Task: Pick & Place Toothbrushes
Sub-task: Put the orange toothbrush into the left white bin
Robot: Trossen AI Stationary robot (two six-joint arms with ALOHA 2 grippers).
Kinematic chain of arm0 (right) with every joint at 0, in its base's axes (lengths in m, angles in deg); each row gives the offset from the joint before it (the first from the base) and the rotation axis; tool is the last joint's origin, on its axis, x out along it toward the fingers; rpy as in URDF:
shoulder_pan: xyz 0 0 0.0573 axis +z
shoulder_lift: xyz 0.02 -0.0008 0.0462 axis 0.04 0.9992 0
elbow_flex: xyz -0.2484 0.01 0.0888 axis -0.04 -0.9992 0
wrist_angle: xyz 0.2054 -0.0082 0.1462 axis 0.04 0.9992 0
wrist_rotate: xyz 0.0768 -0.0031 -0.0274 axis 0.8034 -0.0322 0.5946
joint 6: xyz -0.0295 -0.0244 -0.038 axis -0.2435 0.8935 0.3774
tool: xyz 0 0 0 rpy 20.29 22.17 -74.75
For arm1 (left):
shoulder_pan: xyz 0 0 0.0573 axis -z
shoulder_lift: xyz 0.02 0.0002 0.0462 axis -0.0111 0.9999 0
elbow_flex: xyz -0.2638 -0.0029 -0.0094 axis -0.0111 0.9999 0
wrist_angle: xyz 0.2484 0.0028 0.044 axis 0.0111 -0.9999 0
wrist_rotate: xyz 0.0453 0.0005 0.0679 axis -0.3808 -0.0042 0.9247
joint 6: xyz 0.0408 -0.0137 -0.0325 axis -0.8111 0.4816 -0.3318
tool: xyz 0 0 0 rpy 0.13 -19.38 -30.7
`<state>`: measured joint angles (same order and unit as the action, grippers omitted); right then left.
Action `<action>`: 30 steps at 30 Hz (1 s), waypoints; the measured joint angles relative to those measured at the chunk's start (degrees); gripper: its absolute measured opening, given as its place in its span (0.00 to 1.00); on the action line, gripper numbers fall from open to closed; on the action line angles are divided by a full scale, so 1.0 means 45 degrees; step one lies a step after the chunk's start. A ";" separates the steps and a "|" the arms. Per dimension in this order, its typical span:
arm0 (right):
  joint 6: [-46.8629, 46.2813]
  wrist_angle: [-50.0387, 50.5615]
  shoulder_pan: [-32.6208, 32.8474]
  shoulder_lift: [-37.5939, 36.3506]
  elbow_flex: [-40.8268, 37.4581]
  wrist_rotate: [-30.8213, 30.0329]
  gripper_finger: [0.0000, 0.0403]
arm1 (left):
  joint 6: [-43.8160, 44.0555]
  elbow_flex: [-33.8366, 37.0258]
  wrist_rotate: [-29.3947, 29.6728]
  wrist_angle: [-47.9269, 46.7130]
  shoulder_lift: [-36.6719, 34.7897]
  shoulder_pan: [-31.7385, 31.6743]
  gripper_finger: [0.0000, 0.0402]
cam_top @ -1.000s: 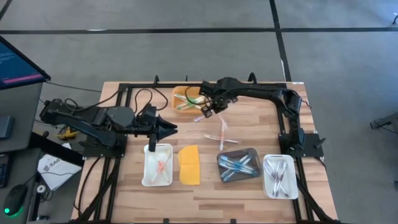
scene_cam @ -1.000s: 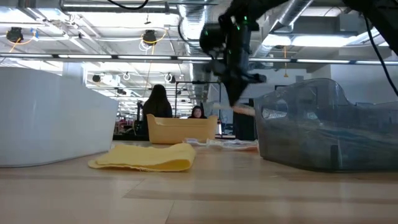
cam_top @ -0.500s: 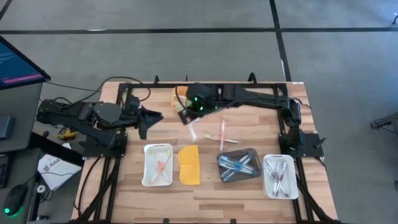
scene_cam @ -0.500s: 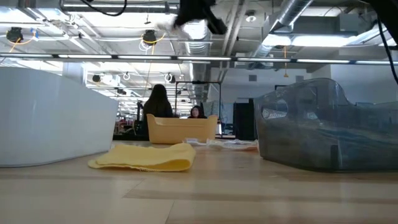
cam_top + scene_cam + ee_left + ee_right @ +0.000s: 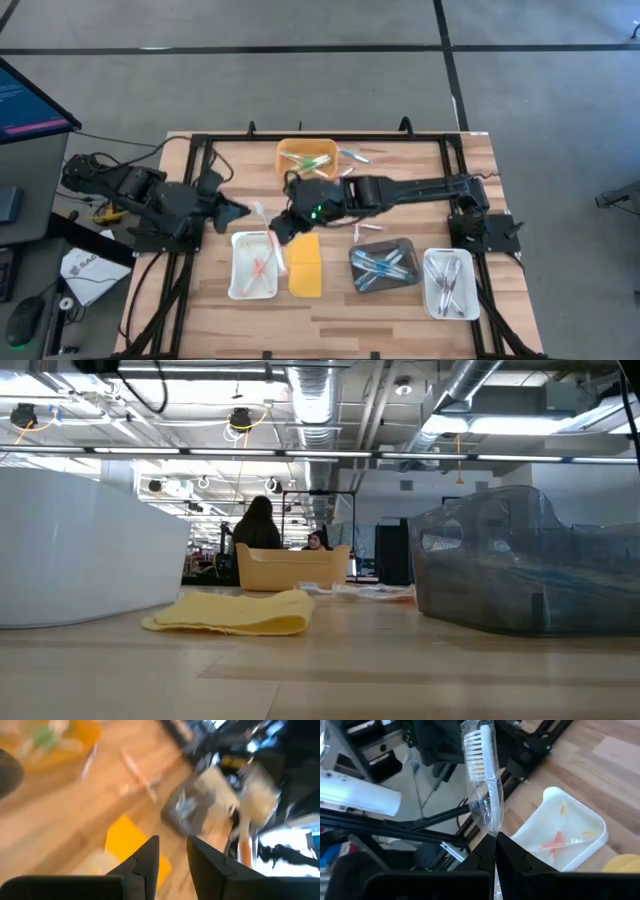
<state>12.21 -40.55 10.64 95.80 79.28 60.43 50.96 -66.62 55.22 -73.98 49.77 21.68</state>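
The wooden table (image 5: 400, 300) stands on a grey floor (image 5: 300, 90) crossed by dark lines, with a lit monitor (image 5: 30, 100) at one side. Beyond it — an open hall with ceiling ducts (image 5: 320, 400), pipes and lamps (image 5: 240, 420); two people (image 5: 257, 525) sit far off.

Two dark, jointed arms with black cables; green indicator light on the right arm (image 5: 318, 211).
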 joint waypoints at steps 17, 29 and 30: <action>-0.1870 -0.0495 0.0578 0.0679 -0.0034 -0.2266 0.00 | 0.4983 0.1459 -0.2854 -0.7177 0.0133 0.4277 0.11; -0.4390 -0.2222 0.0843 0.3077 -0.0027 -0.1905 0.00 | 0.6842 0.5968 -0.2458 -0.1318 0.0180 0.6696 0.00; -0.4632 -0.2120 0.0843 0.3128 -0.0005 -0.1866 0.00 | 0.6970 0.6205 -0.2450 -0.1140 0.0185 0.6696 0.00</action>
<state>-8.63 -50.09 14.44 109.87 79.26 52.03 82.33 -38.70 44.20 -79.11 50.60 51.82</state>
